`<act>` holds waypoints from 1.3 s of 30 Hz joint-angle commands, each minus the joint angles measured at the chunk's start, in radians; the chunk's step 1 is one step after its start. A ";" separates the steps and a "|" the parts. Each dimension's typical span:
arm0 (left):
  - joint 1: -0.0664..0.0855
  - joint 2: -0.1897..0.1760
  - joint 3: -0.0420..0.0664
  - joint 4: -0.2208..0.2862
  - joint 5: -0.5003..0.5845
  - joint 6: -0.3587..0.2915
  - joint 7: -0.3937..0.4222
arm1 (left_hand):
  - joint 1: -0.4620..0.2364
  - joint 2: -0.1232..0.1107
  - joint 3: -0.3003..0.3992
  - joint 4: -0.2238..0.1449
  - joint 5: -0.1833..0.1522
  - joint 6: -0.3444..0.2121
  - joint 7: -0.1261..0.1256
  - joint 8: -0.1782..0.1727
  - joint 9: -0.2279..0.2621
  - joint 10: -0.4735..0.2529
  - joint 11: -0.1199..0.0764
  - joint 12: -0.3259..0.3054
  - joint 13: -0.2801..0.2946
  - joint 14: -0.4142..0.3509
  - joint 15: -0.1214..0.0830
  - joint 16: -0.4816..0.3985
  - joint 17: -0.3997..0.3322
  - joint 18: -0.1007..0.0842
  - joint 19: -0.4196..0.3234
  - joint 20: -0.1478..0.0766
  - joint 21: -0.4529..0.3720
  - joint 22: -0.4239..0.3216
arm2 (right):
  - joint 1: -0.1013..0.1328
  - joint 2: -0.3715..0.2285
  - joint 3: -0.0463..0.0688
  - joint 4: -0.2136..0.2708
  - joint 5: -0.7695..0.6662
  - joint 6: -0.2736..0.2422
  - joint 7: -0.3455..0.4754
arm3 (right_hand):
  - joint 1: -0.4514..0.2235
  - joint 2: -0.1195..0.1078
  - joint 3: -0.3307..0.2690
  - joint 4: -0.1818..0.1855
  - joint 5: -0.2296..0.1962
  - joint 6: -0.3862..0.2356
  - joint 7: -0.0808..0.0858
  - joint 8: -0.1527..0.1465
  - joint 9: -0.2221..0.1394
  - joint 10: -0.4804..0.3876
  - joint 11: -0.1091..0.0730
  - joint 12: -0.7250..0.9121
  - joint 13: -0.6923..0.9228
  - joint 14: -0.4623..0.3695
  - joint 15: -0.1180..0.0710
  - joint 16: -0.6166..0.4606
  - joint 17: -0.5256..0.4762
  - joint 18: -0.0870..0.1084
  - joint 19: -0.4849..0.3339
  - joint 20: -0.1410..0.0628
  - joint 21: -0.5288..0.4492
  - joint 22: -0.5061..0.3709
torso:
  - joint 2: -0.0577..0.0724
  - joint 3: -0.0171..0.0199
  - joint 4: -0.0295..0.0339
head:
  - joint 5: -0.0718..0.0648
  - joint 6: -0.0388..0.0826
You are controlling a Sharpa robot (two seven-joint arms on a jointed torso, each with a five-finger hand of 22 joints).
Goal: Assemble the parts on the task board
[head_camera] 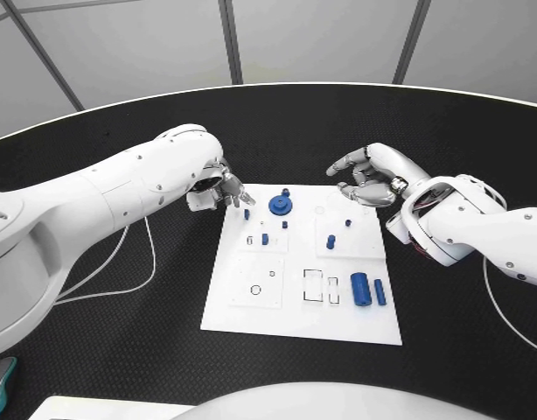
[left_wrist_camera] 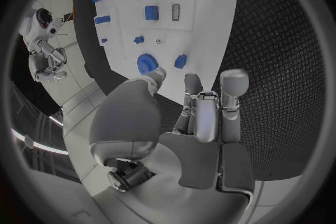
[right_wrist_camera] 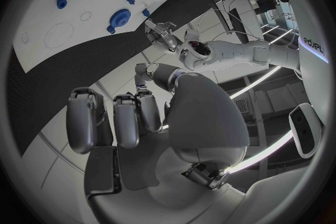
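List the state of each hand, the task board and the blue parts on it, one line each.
left hand: at the board's far left corner, holding nothing, fingers apart.
right hand: above the board's far right corner, fingers curled, holding nothing.
task board: flat on the table.
blue gear: on the board's far end.
two blue cylinders: lying side by side.

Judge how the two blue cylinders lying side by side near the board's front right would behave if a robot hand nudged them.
The blue cylinders lie on their sides on the flat task board, so a sideways nudge would probably roll them. They look like small, rigid plastic, so likely light and stiff. Their smooth round surface may slip in a loose pinch. Neither the left robot hand nor the right robot hand touches them.
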 commanded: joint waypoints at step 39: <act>-0.013 0.021 0.000 -0.027 0.011 0.047 0.007 | 0.037 0.042 0.004 -0.003 -0.002 0.023 0.001 -0.010 -0.008 0.013 0.002 0.010 0.010 0.045 0.005 0.010 0.036 0.009 0.008 0.003 0.013 0.015 | 0.000 -0.001 0.000 0.002 0.000 0.003 -0.001 | -0.005 0.001 0.000 -0.002 0.003 -0.001 0.001 -0.004 -0.002 -0.007 0.003 -0.005 0.066 0.075 0.009 -0.002 0.138 0.011 0.038 0.008 -0.003 0.141 | -0.001 0.0007 0.0008 | -0.011 -0.012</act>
